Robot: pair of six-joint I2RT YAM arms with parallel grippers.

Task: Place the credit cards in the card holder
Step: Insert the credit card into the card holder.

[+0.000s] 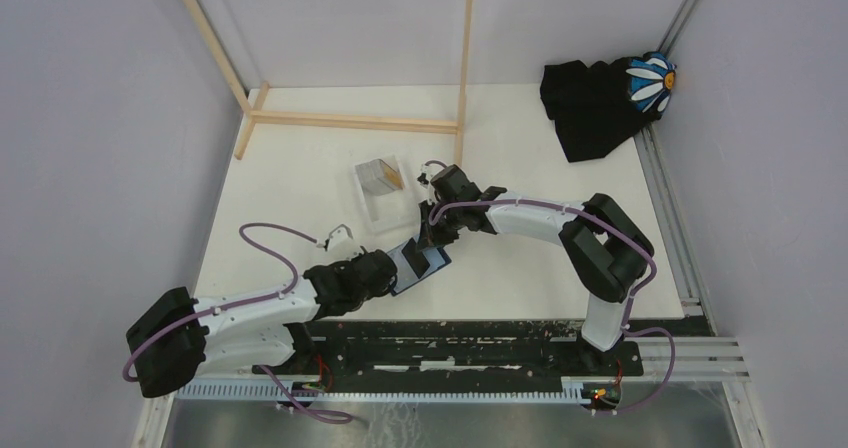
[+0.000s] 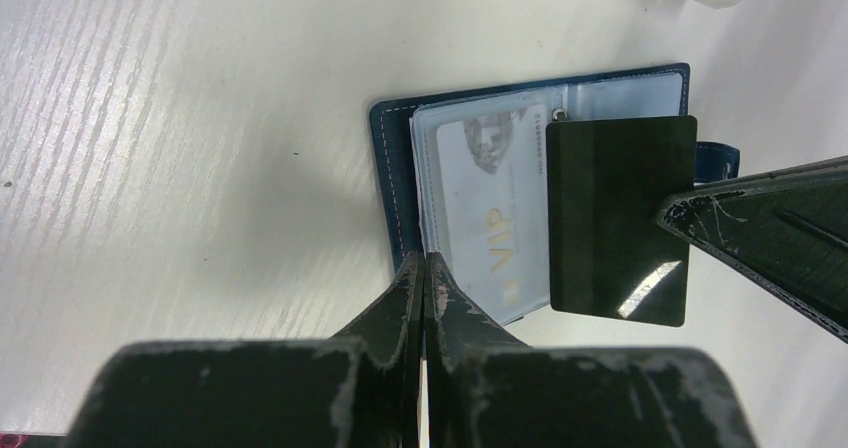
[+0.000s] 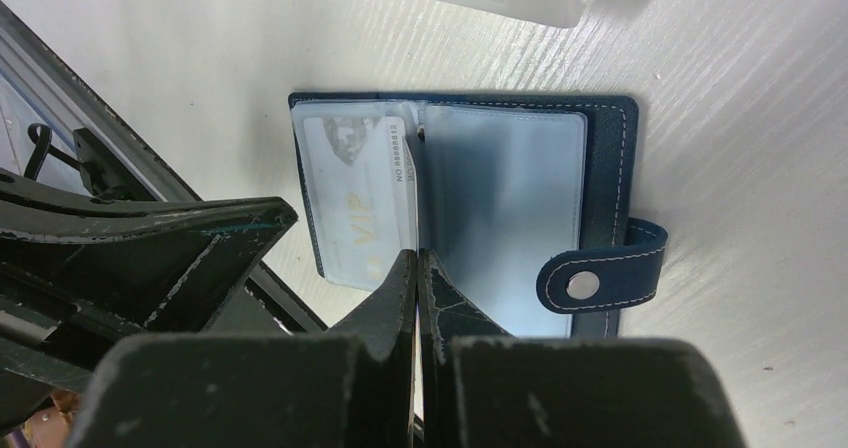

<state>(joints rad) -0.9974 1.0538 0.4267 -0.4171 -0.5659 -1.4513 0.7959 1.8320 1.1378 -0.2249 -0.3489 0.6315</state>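
Left wrist view: nearest me, my left gripper (image 2: 425, 280) has its jaws pressed together, tips at the near edge of the open card holder (image 2: 392, 168). I can't tell if they nip a leaf or only pin it down. Just past the tips a pale VIP card (image 2: 480, 208) sits in the left clear pocket. Right of it a dark credit card (image 2: 620, 218) is over the right-hand pocket, overlapping the VIP card's edge. Its long side runs parallel to the VIP card and the holder's spine, so it is lined up but not in a pocket. Touching the sleeve or just above it, can't tell. My right gripper (image 3: 418, 268) has that card, fingers shut flat on it, with the card seen edge-on over the spine in the right wrist view. So the right arm carries and the left steadies. Farther off, in the top view, the clear plastic box (image 1: 380, 193) sits on the table (image 1: 300, 198) beyond the holder, with more cards (image 1: 382, 175) inside.
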